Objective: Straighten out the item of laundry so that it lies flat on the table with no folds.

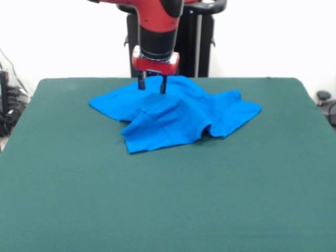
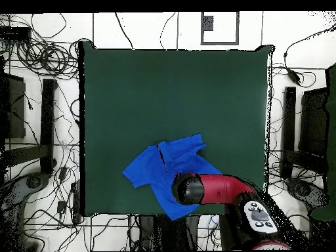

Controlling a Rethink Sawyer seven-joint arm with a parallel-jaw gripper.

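My pincer (image 1: pixel 152 84) hangs straight down from the red and black arm (image 2: pixel 220 189) over the far part of the T-shirt (image 1: pixel 173 115), its two dark fingers (image 1: pixel 141 82) spread apart with a clear gap between them; they grasp nothing. In the front view the fingertips sit at or just above the cloth's upper surface; I cannot tell whether they touch it. The T-shirt lies on the table (image 1: pixel 168 210) toward the edge nearest my base, crumpled rather than flat. One corner reaches out to the left of the front view, another lobe spreads to the right, and a raised fold runs through the middle, with a small arched gap where the near hem lifts off the felt. A seam line crosses the left portion. In the overhead view my arm covers part of the shirt (image 2: pixel 157 167), and the cloth extends to the table's edge (image 2: pixel 84 131) beside my base. The green surface around the shirt is otherwise bare felt.
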